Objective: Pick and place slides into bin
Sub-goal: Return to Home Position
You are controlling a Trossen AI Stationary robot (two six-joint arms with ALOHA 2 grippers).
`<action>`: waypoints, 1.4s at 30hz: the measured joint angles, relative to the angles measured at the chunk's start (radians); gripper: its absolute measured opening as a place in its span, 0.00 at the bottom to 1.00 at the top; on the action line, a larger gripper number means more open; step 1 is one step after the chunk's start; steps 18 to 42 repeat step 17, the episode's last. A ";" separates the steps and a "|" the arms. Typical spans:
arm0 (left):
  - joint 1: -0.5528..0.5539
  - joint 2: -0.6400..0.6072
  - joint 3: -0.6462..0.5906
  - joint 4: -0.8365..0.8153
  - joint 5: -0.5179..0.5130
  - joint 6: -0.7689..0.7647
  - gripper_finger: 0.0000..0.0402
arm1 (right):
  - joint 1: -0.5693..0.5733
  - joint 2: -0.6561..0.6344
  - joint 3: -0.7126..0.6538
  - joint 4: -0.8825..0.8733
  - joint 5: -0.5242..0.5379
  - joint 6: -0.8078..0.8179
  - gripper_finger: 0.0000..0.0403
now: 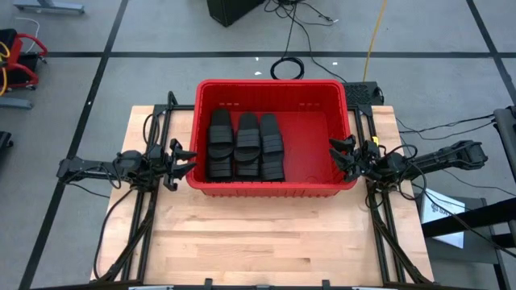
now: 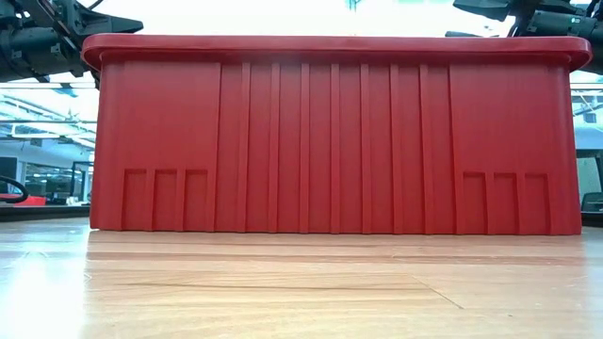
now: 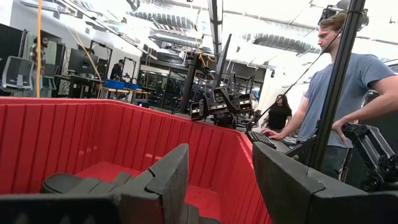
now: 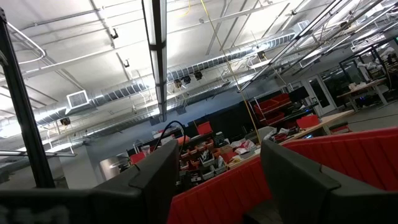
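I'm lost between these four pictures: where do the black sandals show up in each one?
High view: slides side by side in the left half of the bin.
Low view: not in it; the bin's wall hides them.
Left wrist view: slides inside the bin, on its floor.
Right wrist view: part of a slide at the bottom edge, between the fingers.
Shared landmark: the red bin.

The bin [image 1: 266, 188] is bright red all over, and its walls have straight up-and-down ribs like stripes. The slides [image 1: 247, 145] are black, with ridged lines across their straps. The table [image 1: 266, 242] is light yellow-brown wood with long plank lines. The left tool [image 1: 184, 163] and the right tool [image 1: 337, 155] are black. The floor [image 1: 161, 80] is grey with dark lines. A cable [image 1: 373, 36] on it is yellow. A person's shirt [image 3: 367, 74] is blue.
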 joint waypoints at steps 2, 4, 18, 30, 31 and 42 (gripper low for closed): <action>0.000 0.000 0.000 0.000 0.000 0.000 0.46 | 0.000 0.000 0.000 0.000 0.000 0.000 0.54; 0.000 0.000 0.000 0.000 0.000 0.000 0.46 | 0.000 0.000 0.000 0.000 0.000 0.000 0.54; 0.000 0.000 0.000 0.000 0.000 0.000 0.46 | 0.000 0.000 0.000 0.000 0.000 0.000 0.54; 0.000 0.000 0.000 0.000 0.000 0.000 0.46 | 0.000 0.000 0.000 0.000 0.000 0.000 0.54; 0.000 0.000 0.000 0.000 0.000 0.000 0.46 | 0.000 0.000 0.000 0.000 0.000 0.000 0.54; 0.000 0.000 0.000 0.000 0.000 0.000 0.46 | 0.000 0.000 0.000 0.000 0.000 0.000 0.54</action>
